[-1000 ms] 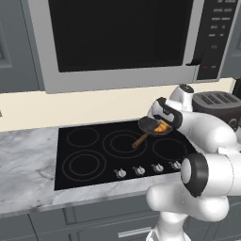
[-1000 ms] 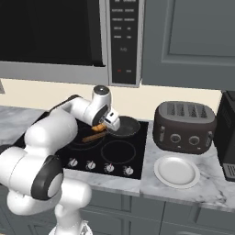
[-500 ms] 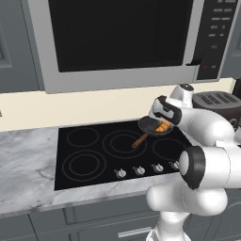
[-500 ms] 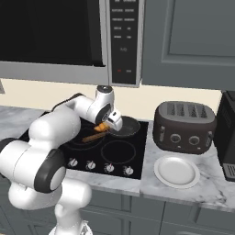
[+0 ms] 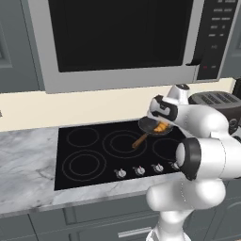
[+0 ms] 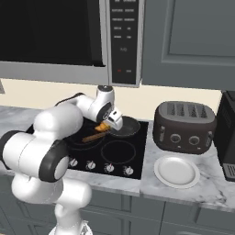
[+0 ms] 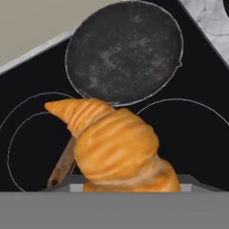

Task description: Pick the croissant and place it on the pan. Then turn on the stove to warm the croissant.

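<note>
The golden croissant [image 7: 117, 145] fills the lower middle of the hand view and hides my fingertips. My gripper [image 5: 162, 125] [image 6: 108, 124] is shut on the croissant [image 5: 161, 127] [image 6: 103, 127] and holds it just above the stove. The round dark pan [image 7: 124, 51] [image 5: 149, 126] [image 6: 126, 127] sits on the back right burner, just beyond the croissant. Its brown wooden handle [image 5: 140, 140] [image 6: 93, 137] [image 7: 63, 164] points toward the front left. The black glass stove [image 5: 89, 157] [image 6: 120, 151] has a row of silver knobs [image 5: 140, 170] [image 6: 108, 168] along its front edge.
A dark toaster [image 6: 184, 126] stands right of the stove, with a round white plate [image 6: 176, 171] in front of it. A black appliance [image 6: 228, 133] stands at the far right. The microwave [image 5: 117, 37] hangs above the cooktop. Marble counter [image 5: 26, 164] extends to the left.
The hand with the croissant has shifted slightly toward the pan. The grip on the croissant is unchanged.
</note>
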Controlling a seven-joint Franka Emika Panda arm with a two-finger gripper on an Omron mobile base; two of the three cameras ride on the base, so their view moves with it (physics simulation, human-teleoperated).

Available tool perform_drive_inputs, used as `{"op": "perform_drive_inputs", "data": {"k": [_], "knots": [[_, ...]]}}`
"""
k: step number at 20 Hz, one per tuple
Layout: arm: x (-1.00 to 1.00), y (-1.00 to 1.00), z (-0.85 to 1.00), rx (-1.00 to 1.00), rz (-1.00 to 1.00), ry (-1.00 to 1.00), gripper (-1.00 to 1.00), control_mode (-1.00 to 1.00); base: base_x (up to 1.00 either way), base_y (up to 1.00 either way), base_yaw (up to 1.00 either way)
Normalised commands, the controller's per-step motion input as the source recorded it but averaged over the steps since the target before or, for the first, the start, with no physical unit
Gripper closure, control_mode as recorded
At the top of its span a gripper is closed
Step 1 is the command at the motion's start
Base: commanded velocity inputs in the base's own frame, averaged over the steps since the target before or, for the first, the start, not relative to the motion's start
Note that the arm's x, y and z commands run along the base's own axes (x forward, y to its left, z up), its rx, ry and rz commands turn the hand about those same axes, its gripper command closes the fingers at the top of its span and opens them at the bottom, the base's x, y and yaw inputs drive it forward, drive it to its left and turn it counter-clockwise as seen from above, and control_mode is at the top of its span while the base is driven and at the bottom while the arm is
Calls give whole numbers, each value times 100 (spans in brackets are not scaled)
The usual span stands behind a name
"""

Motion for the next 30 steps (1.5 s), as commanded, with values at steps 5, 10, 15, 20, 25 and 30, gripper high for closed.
{"op": "perform_drive_inputs", "data": {"k": [5, 10, 15, 20, 25, 30], "knots": [[25, 0, -14, 0, 0, 1, 100, -100, 0, 0, 0], [19, 0, -13, 0, 0, 0, 100, -100, 0, 0, 0], [27, -7, -7, 0, 0, 1, 100, -100, 0, 0, 0], [30, -18, -6, 0, 0, 1, 100, -100, 0, 0, 0], [28, -17, -8, 0, 0, 1, 100, -100, 0, 0, 0], [25, -6, -21, 0, 0, 2, 100, -100, 0, 0, 0]]}}
